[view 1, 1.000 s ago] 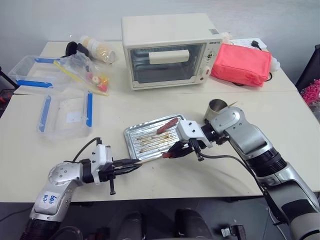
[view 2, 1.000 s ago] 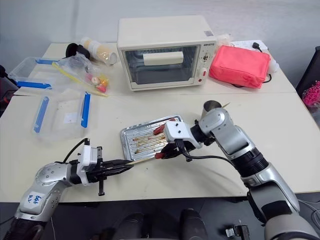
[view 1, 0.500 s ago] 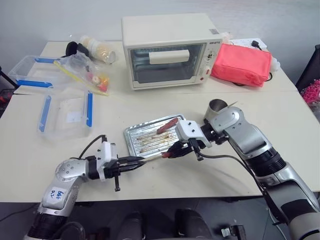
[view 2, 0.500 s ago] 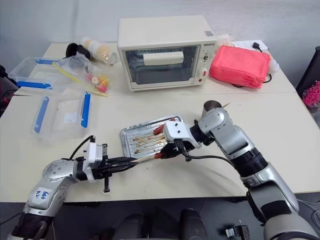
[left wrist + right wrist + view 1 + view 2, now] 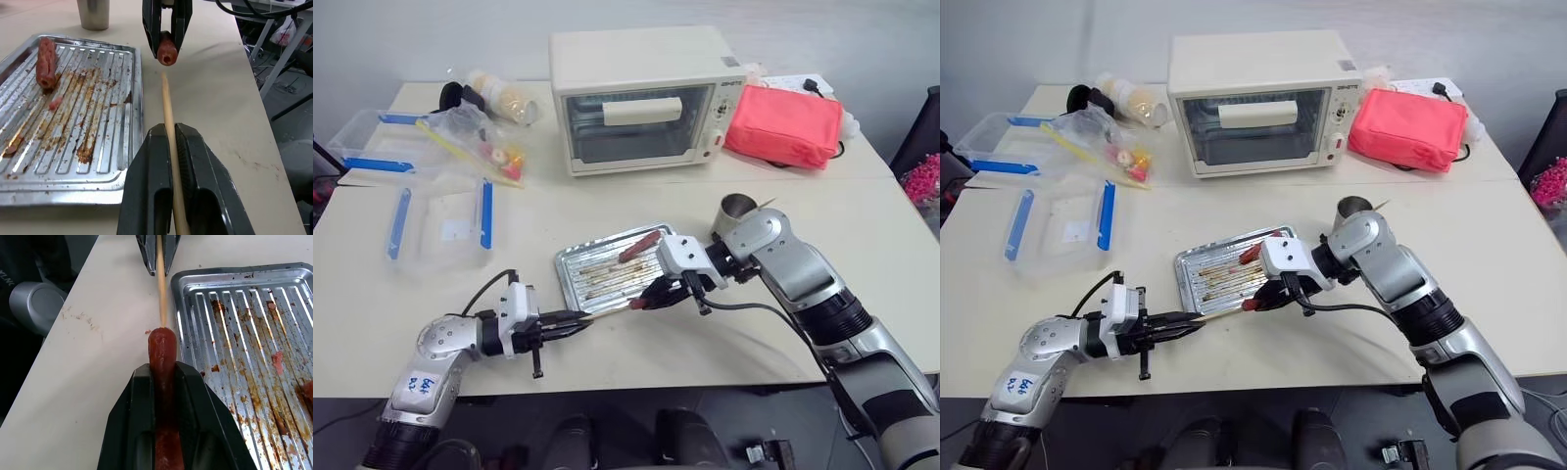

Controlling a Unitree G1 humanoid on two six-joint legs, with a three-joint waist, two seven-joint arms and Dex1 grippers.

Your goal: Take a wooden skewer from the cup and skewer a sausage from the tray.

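Your left gripper (image 5: 171, 147) is clamped down on the wooden skewer (image 5: 167, 105), holding it partway along with just a short length poking out front, tip aimed at the sausage (image 5: 167, 51). Your right gripper (image 5: 164, 377) is closed around that sausage, squeezing it along its sides just off the near edge of the tray (image 5: 570, 264), above the table (image 5: 724, 338). The tip sits just short of the sausage's rounded end, or maybe barely touching; it's hard to call.

The stick is super light and thin, so it'll probably flex or snap if you push off-axis. Holding it that close to the tip gives it little room to bow. The sausage looks soft and greasy, so expect it to squish or slide back between the fingers when the point bites. Keep the push dead straight down its length.

The second sausage (image 5: 46, 62) is lying on the tray, and the cup (image 5: 737, 209) stands behind your right arm.
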